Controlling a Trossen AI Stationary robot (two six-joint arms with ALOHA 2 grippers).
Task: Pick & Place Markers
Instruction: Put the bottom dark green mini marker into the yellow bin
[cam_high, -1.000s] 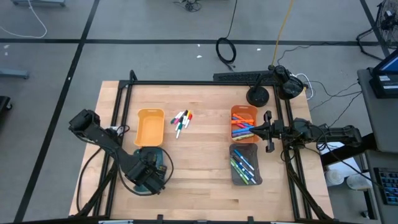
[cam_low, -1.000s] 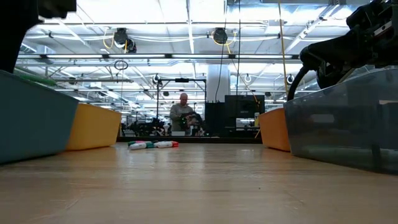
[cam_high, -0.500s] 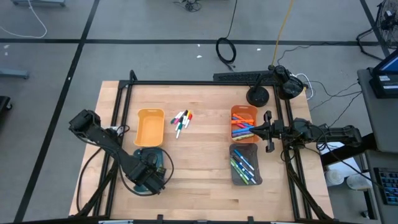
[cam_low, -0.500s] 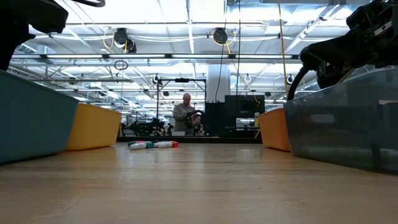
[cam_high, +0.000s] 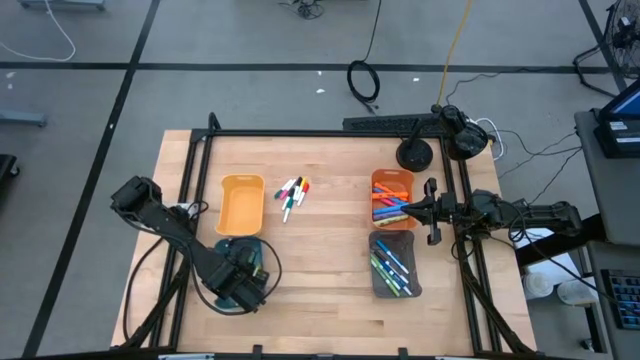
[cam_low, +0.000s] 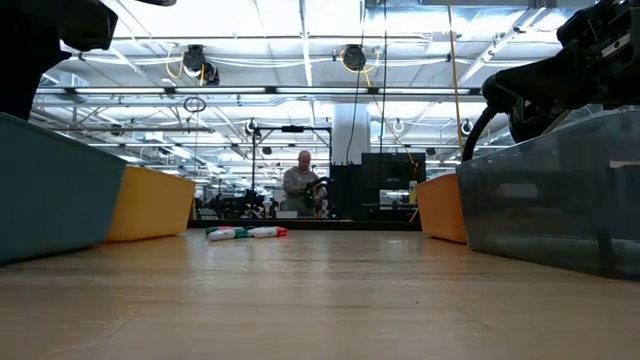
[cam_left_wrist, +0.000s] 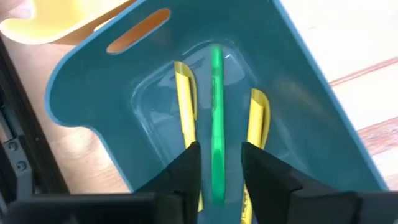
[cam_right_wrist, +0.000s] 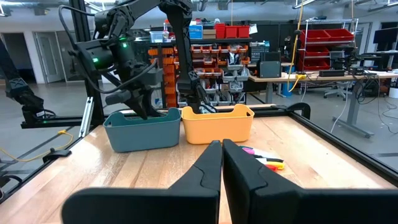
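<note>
The wooden table (cam_high: 320, 300) carries four trays (cam_high: 241, 204) and loose markers (cam_high: 292, 196).

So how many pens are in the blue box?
3: in the blue box, a green pen lies in the middle with a yellow pen and another yellow pen either side. The left hand may hide more.

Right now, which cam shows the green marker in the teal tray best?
Left wrist view: the green marker lies in the teal tray, between the open left hand's fingers. High view: arm hides it. Low and right wrist views: tray wall only.
</note>
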